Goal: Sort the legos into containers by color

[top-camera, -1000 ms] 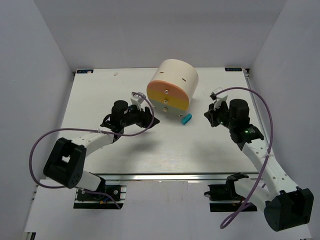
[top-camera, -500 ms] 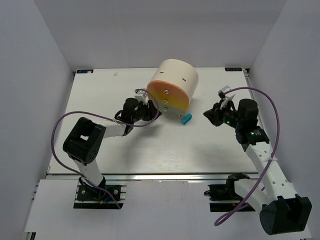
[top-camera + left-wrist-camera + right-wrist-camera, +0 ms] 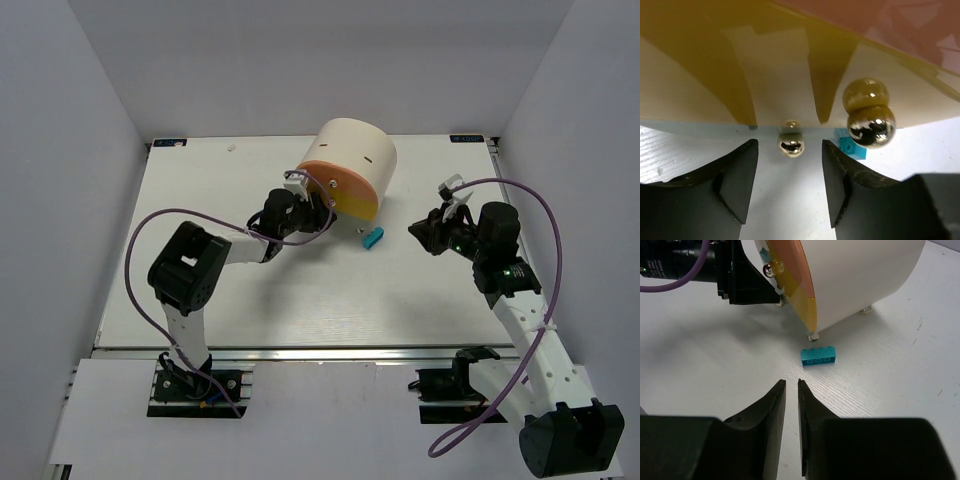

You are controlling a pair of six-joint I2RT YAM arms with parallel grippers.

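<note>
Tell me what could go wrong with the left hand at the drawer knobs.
1. The left hand is open around one knob, with a second knob close beside it; a slight drift could grab the wrong one.
2. Pulling may drag the whole drum instead of opening it.
3. The teal brick lies just in front of the drum and could get knocked.

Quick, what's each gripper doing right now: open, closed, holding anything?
Left gripper: open, fingers either side of a drawer knob, not gripping it.
Right gripper: barely open, narrow gap, holding nothing.
</note>
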